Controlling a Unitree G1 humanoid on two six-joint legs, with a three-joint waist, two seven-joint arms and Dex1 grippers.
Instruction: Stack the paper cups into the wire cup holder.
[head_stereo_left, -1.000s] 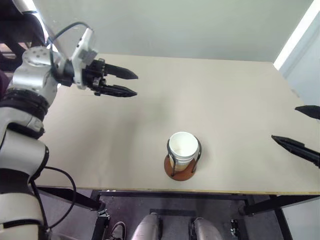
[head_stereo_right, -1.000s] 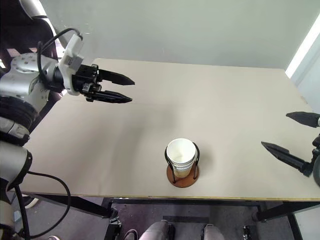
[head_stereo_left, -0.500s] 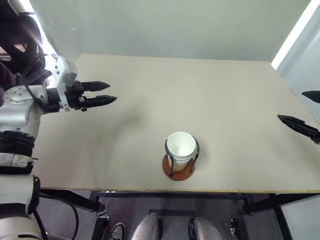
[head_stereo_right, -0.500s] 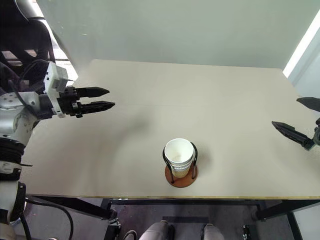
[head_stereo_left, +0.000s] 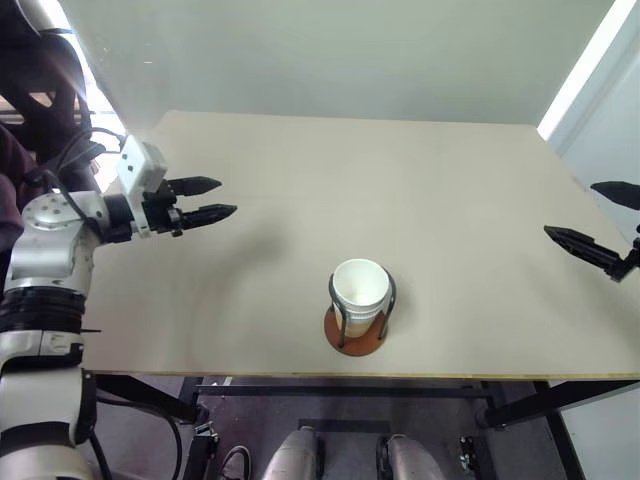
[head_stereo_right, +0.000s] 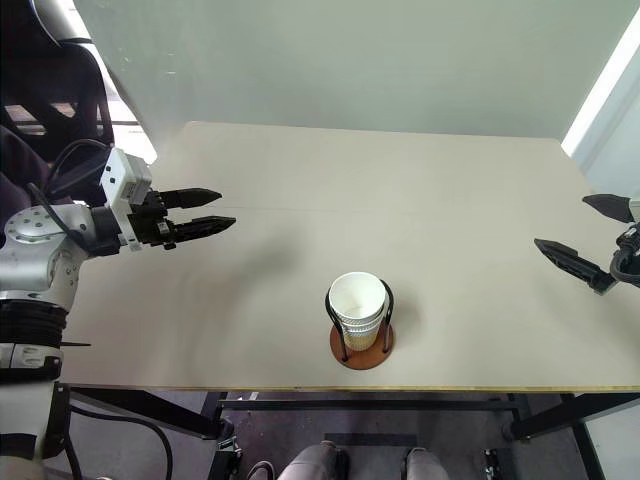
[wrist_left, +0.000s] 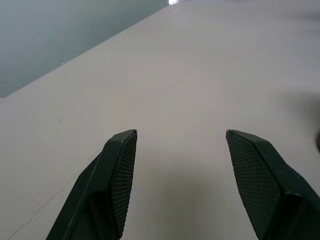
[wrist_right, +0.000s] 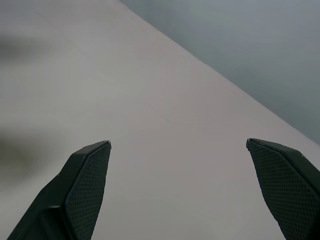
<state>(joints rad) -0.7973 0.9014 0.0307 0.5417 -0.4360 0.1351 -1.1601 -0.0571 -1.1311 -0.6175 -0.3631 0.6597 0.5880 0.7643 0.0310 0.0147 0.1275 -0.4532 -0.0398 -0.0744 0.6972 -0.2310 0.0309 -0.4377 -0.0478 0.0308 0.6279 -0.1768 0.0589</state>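
Left eye view: the paper cups sit nested in one stack inside the wire cup holder, whose reddish-brown disc base rests on the beige table near the front edge, roughly midway across its width. The dark wire loops rise on either side of the stack, and the white interior of the top cup faces upward. The stack stands upright. The left gripper hovers above the table's left portion, near its left edge, pointing roughly level toward the table's centre; its two black fingers are spread apart with nothing between them, and it is well apart from the holder. Left wrist view: the textured fingertips stand separated over bare table surface. The right gripper is at the table's right edge, pointing inward toward the left, with its fingers spread wide and empty, also well apart from the holder. Right wrist view: the fingertips are set far apart, with plain table surface and a grey wall beyond them.
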